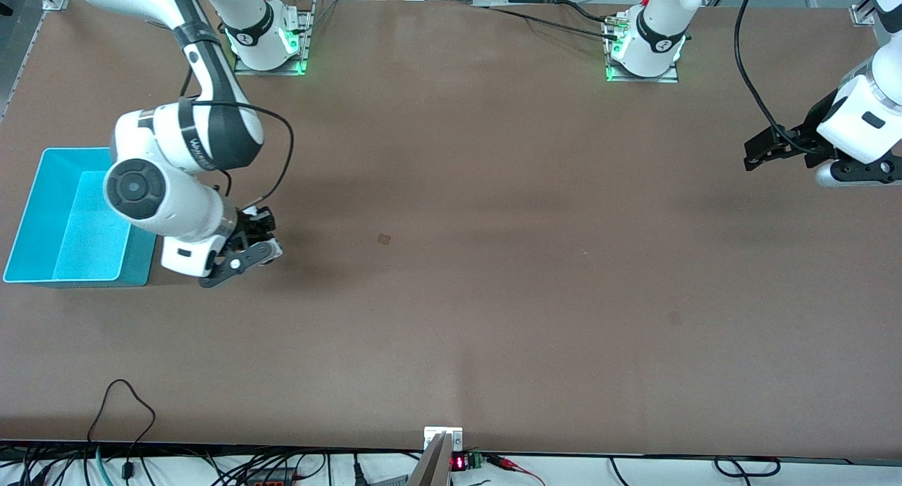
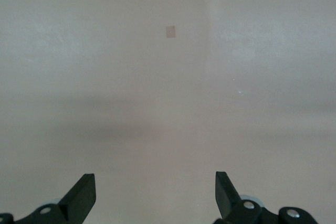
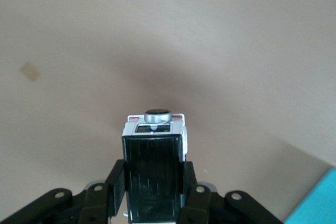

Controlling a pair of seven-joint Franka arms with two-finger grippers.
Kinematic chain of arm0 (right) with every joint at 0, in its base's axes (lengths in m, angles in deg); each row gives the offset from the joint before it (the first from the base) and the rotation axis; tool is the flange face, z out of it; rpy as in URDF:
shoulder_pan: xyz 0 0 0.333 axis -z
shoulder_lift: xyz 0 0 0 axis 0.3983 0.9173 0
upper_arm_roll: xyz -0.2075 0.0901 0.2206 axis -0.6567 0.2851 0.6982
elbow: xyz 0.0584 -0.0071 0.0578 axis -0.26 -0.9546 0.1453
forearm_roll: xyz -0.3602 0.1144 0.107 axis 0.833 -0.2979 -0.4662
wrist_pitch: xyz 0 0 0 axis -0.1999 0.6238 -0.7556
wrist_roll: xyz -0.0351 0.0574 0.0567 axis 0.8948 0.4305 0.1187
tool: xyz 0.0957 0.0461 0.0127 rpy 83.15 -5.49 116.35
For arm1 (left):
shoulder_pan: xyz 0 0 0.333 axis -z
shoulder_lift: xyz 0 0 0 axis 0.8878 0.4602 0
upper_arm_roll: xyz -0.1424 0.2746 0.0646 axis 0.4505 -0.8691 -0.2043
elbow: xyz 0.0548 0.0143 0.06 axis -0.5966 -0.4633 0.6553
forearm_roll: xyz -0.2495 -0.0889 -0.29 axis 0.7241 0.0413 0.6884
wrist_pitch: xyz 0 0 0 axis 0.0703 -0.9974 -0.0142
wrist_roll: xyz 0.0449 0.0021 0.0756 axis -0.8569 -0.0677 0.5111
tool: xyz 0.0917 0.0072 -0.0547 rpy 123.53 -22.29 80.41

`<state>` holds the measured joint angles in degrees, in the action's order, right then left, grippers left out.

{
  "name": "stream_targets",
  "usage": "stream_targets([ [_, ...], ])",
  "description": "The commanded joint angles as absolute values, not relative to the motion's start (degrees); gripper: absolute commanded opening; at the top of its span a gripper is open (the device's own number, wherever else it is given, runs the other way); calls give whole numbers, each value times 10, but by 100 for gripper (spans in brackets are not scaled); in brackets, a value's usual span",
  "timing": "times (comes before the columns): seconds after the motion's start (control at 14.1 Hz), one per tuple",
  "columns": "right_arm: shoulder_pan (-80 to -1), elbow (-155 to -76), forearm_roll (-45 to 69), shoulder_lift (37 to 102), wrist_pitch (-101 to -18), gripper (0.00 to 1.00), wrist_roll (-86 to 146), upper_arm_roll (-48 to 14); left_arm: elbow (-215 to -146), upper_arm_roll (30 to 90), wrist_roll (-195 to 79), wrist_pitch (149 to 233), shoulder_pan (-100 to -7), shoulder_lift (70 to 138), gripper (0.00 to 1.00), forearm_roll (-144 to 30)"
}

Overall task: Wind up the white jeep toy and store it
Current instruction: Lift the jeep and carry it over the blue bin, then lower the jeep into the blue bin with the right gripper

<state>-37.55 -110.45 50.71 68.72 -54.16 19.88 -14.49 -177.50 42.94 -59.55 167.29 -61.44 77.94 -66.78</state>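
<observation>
The white jeep toy (image 3: 154,150) shows its black roof panel and a round silver-rimmed spare wheel at its end. My right gripper (image 3: 153,174) is shut on its sides. In the front view that right gripper (image 1: 259,252) hangs well above the table beside the teal bin (image 1: 42,190), with a bit of the white jeep toy (image 1: 273,248) showing at its tip. My left gripper (image 1: 757,155) waits over the left arm's end of the table. Its fingers (image 2: 84,192) stand open, with only bare table between them.
The teal bin (image 3: 321,199) sits at the right arm's end of the table, and nothing shows inside it. A small square mark (image 1: 384,239) lies mid-table. Cables run along the table edge nearest the front camera.
</observation>
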Motion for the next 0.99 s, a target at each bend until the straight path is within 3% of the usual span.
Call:
stream_targets([
  [0.0,-378,-1124,516,661,-531,0,223,-193,-1766,428,-597,1660,-612,778,100,-664],
  [0.64,-361,-1170,528,650,-550,0,177,-374,-1765,428,-597,1659,-612,778,100,-663],
  [0.92,-285,-1225,527,645,-632,0,109,-386,-1765,428,-597,1660,-612,778,100,-664],
])
